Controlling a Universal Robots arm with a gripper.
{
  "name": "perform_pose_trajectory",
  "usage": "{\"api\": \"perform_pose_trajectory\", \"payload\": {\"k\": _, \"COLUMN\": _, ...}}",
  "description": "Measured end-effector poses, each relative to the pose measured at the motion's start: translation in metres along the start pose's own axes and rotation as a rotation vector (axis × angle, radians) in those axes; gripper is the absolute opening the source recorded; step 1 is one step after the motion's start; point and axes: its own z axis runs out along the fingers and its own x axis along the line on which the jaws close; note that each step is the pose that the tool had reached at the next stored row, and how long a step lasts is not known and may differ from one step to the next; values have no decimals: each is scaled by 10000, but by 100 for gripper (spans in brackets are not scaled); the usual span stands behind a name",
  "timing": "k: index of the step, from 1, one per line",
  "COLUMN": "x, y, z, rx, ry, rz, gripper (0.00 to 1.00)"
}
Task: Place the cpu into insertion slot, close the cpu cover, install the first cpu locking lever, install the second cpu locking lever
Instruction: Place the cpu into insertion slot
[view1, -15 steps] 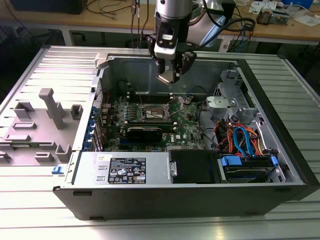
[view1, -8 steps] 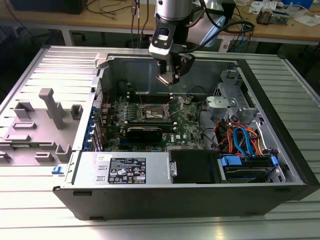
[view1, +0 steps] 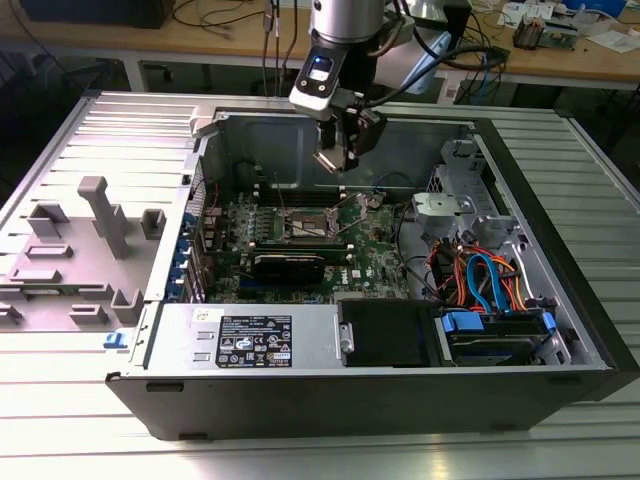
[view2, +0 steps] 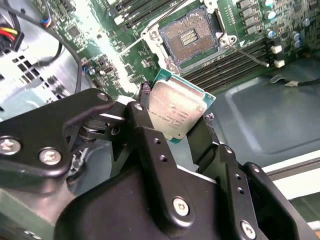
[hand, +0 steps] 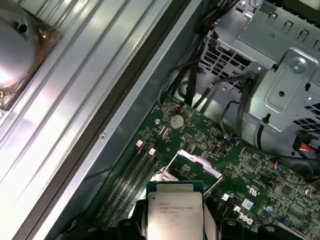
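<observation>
Our gripper (view2: 175, 120) clamps the cpu (view2: 176, 107) by its edges, in the air apart from the bare open slot (view2: 189, 36), so we judge none of the four steps done.

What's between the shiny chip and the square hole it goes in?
In the second wrist view, between the cpu and the slot lie the edge of the socket's metal frame and part of the black memory slots.

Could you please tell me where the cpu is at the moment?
In the second wrist view the cpu sits clamped in the gripper, in the air above the motherboard, apart from the empty insertion slot.
</observation>
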Motion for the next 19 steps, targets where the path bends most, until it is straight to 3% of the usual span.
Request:
{"api": "perform_pose_trajectory", "payload": {"k": 8, "x": 0, "y": -3, "z": 35, "rx": -11, "ry": -125, "rz": 1561, "gripper": 54}}
{"api": "perform_pose_trajectory", "payload": {"k": 10, "x": -1, "y": -4, "z": 51, "rx": -17, "ry": -169, "rz": 2150, "gripper": 54}}
{"api": "perform_pose_trajectory", "payload": {"k": 15, "x": -3, "y": -7, "z": 73, "rx": -21, "ry": -205, "rz": 2640, "gripper": 54}}
{"api": "perform_pose_trajectory", "payload": {"k": 19, "x": -8, "y": -10, "z": 79, "rx": -20, "ry": -209, "rz": 2685, "gripper": 54}}
